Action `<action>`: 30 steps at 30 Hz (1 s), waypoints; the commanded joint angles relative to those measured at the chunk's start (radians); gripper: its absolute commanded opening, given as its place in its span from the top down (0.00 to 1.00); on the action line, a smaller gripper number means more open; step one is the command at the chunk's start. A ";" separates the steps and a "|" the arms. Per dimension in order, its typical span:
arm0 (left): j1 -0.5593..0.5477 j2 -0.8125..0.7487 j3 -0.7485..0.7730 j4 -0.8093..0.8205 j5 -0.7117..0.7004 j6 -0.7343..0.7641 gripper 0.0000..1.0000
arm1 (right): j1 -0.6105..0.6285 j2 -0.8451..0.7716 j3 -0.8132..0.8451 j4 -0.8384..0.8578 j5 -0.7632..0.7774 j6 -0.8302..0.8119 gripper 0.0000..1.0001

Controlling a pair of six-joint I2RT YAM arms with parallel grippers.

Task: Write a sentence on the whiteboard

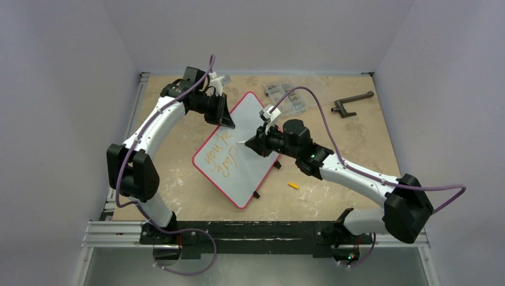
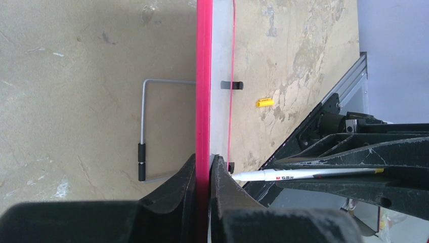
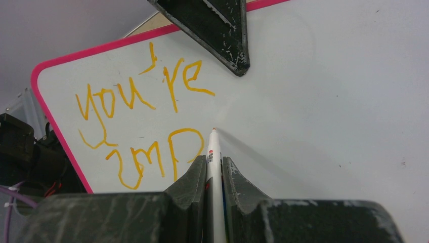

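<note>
Mid-table, the board (image 1: 238, 149) lies at a slant between the arms, the left gripper (image 1: 225, 116) at its far edge and the right gripper (image 1: 253, 143) over its face. Only the left wrist view shows that hold edge-on: the jaws are nipped tight on the red rim, with a grey wire stand (image 2: 143, 126) behind the board and a yellow cap (image 1: 292, 185) on the table (image 1: 178, 190) beyond. The right wrist view alone makes the orange words (image 3: 146, 126) readable: "you're" above what looks like "imp". There the right jaws are narrow, clamping a white pen (image 3: 213, 152), its tip just right of the "p"; contact cannot be confirmed. The pen's red print is too small to read.
</note>
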 commanded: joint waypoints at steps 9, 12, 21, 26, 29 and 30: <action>0.004 -0.032 -0.002 -0.021 -0.170 0.049 1.00 | -0.006 0.010 0.024 0.044 0.058 0.008 1.00; 0.004 -0.032 -0.001 -0.021 -0.170 0.049 1.00 | -0.005 0.010 0.019 0.039 0.042 -0.003 1.00; 0.006 -0.032 0.000 -0.021 -0.174 0.049 1.00 | -0.005 -0.001 -0.001 0.002 0.014 -0.034 1.00; 0.006 -0.032 -0.001 -0.020 -0.173 0.047 1.00 | -0.005 -0.005 -0.032 0.000 -0.017 -0.033 1.00; 0.006 -0.032 -0.003 -0.020 -0.174 0.047 1.00 | -0.006 -0.008 -0.052 0.005 -0.032 -0.029 1.00; 0.006 -0.032 -0.003 -0.021 -0.174 0.047 1.00 | -0.006 -0.011 -0.059 0.005 -0.034 -0.029 1.00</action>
